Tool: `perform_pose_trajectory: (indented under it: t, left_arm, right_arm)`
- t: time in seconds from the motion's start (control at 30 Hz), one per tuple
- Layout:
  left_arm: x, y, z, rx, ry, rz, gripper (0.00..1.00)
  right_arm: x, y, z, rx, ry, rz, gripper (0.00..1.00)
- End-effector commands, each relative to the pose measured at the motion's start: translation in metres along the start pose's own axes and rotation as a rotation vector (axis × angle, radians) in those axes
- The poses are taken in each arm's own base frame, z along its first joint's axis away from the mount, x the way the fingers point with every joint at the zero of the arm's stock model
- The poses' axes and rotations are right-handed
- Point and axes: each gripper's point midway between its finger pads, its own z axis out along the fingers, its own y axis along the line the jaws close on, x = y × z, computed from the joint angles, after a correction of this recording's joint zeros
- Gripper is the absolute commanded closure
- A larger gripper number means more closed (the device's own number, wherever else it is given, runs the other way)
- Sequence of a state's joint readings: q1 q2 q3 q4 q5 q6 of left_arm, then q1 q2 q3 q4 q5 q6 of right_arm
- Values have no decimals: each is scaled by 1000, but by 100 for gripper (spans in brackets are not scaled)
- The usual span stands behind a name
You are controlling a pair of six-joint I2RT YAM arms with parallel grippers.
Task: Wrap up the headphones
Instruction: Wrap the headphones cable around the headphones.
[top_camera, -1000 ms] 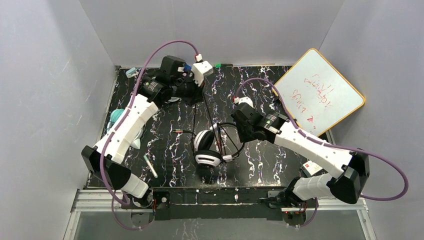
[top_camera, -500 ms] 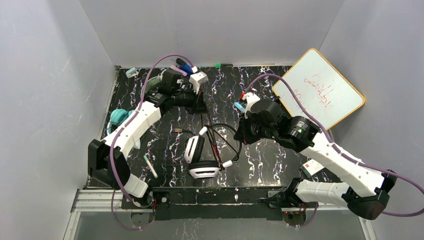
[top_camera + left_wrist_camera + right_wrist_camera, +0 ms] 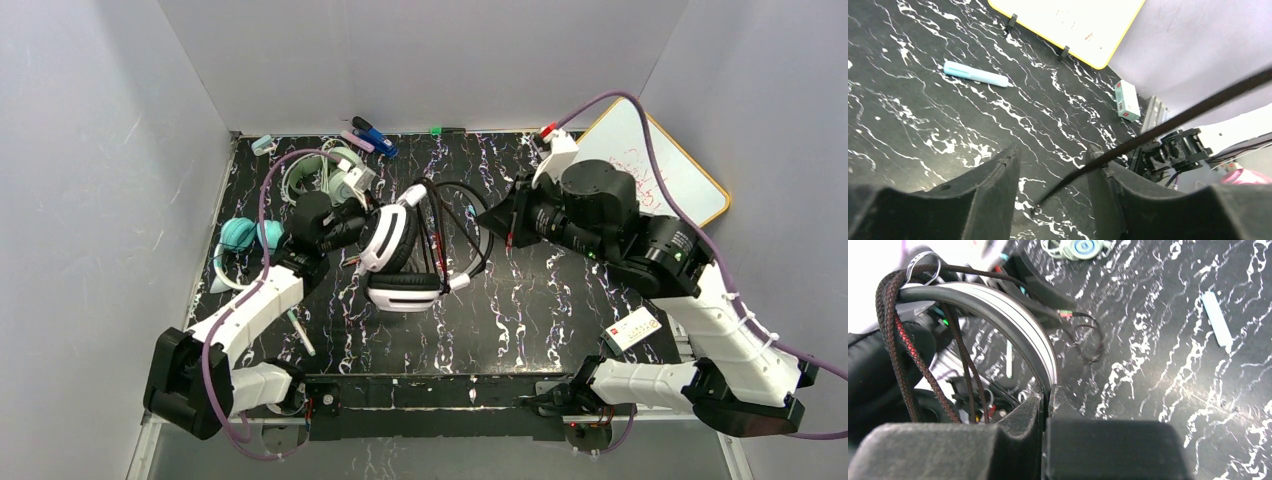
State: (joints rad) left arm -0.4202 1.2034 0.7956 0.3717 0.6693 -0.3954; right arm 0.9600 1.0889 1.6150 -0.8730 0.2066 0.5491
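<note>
The black-and-white headphones (image 3: 400,262) have been swung to mid-tabletop (image 3: 560,300), their band (image 3: 1013,335) clamped in the right gripper (image 3: 1045,390), while the thin black cable (image 3: 1168,122) has just been released by the left gripper (image 3: 1052,160), jaws now apart, so regrasping is seemingly needed.

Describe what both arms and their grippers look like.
The left arm and right arm both have white shell links between black joints, each trailed by a looping purple cable. A small white camera block sits at each wrist. The left gripper and right gripper have matte black, blocky fingers.
</note>
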Motion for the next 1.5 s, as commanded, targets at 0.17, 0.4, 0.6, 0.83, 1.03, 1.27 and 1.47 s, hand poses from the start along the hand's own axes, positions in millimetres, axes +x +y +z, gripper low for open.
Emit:
perform_pose_trajectory:
  t: [0.17, 0.4, 0.6, 0.83, 1.03, 1.27, 1.47]
  left_arm:
    - [16, -1, -1, 6, -126, -85, 2]
    - [36, 15, 5, -109, -140, 64, 2]
    - [48, 41, 14, -224, -128, 167, 2]
    - [74, 55, 45, -194, -69, 164, 9]
    - [91, 74, 76, -204, -21, 149, 60]
    - [106, 54, 64, -161, 1, 132, 80]
    - [120, 5, 32, -70, 24, 72, 94]
  right_arm:
    - [-87, 50, -13, -109, -220, 158, 99]
    - [-111, 60, -7, -109, -264, 207, 99]
    - [-132, 67, -17, -125, -324, 243, 99]
    - [-151, 61, -37, -110, -418, 295, 99]
    - [-170, 52, -51, -54, -482, 316, 99]
    - [-198, 6, -77, 179, -678, 318, 99]
    - [-214, -43, -87, 470, -875, 305, 99]
